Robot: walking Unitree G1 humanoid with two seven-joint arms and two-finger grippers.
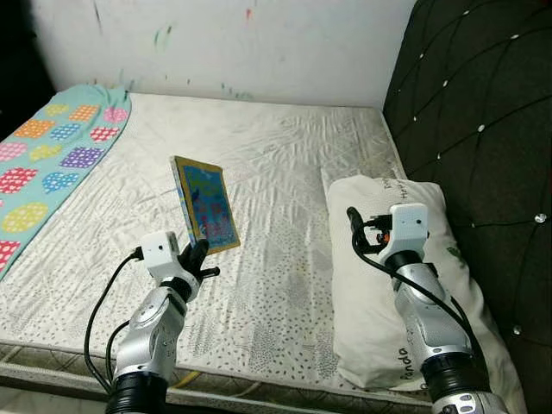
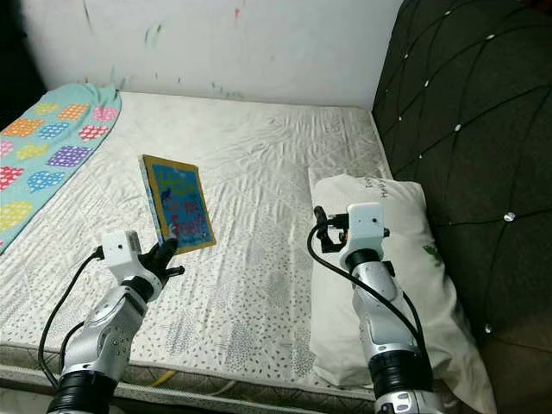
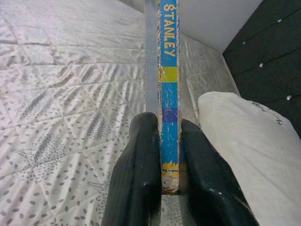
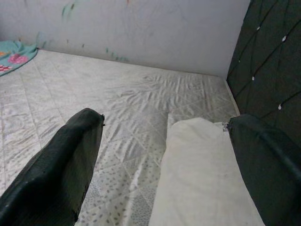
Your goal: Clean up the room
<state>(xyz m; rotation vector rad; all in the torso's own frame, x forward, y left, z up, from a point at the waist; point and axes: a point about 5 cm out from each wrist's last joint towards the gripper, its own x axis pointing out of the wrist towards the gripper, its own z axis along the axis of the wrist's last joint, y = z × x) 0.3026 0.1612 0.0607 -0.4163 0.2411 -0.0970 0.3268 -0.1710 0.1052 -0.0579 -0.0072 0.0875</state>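
Note:
A thin children's book [image 1: 205,203] with a blue cover and yellow edge is held upright above the mattress [image 1: 276,155]. My left gripper [image 1: 197,256] is shut on its lower edge. In the left wrist view both fingers [image 3: 141,179] pinch the worn blue spine [image 3: 169,94], which reads STANLEY. My right gripper [image 4: 164,160] is open, raised above the near end of the white pillow [image 1: 388,285], with nothing between its fingers.
A teal blanket with coloured dotted patches [image 1: 47,151] lies along the left side of the bed. A dark tufted headboard [image 1: 483,129] rises on the right. A white scribbled wall [image 1: 224,43] backs the bed. The mattress's front edge [image 1: 259,379] is near me.

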